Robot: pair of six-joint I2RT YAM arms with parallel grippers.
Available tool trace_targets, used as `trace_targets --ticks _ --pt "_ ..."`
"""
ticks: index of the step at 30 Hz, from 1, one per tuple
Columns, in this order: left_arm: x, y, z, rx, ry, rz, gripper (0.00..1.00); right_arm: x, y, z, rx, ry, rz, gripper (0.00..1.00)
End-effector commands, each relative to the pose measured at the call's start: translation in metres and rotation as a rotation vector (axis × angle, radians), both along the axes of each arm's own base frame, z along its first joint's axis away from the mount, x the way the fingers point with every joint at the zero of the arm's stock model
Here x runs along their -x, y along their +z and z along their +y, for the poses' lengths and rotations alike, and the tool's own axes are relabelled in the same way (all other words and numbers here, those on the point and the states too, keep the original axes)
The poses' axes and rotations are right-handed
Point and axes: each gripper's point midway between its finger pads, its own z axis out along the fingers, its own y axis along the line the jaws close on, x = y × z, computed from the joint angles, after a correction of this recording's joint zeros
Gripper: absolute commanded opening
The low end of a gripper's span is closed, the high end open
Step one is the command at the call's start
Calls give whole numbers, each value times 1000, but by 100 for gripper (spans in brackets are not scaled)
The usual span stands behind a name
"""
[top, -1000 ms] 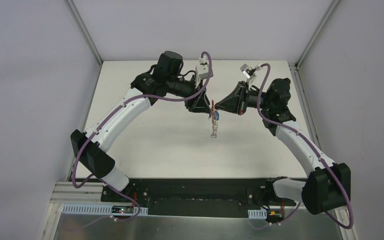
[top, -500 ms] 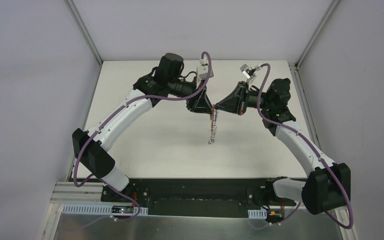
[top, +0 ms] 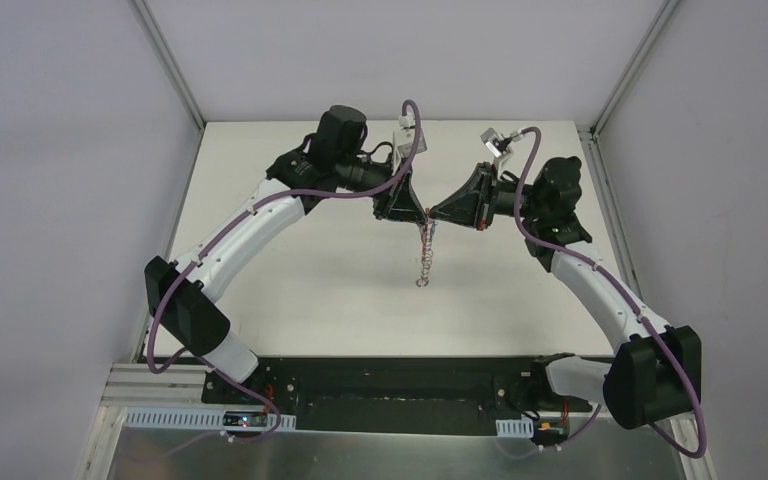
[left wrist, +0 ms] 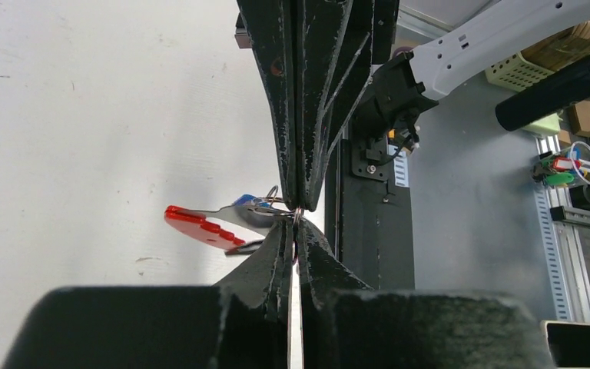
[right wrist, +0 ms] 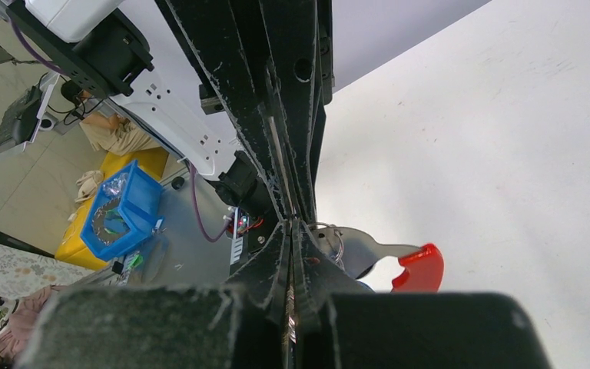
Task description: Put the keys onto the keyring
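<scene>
My two grippers meet tip to tip above the middle of the table. The keyring hangs between them: a silvery chain [top: 424, 258] drops toward the tabletop, and a red curved piece [left wrist: 196, 225] on a flat silver tab [right wrist: 362, 247] sticks out sideways. My left gripper [left wrist: 295, 224] is shut on a thin wire ring of the keyring. My right gripper [right wrist: 291, 224] is shut on the same bunch from the opposite side. The blue head of one key [left wrist: 243, 202] peeks out next to the rings. I cannot make out the other key.
The white tabletop [top: 300, 270] spreads under the hanging chain. The black base plate [top: 400, 385] runs along the near edge. Grey walls with metal posts close the back and sides. A blue bin [right wrist: 119, 211] sits off the table.
My left gripper has closed and moved in against the right gripper's tip. The blue key, visible from above a second ago, still shows just below the gripper tips. The right arm held still.
</scene>
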Motion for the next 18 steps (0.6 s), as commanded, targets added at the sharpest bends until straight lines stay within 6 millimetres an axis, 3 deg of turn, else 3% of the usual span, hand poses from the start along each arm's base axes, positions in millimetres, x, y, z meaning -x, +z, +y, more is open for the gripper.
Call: trace_targets --ticks 1,9,13,18 --pt "7 21 -1 56 -38 -15 0 -1 13 -2 -24 -3 -75 0" --pt "13 16 16 -111 2 30 0 5 5 -6 1 6 -142 2" --pt "24 1 31 -301 -41 13 0 11 2 -8 34 32 -198 19" --pt "41 -2 34 -395 -102 47 0 20 3 -9 46 69 -233 36"
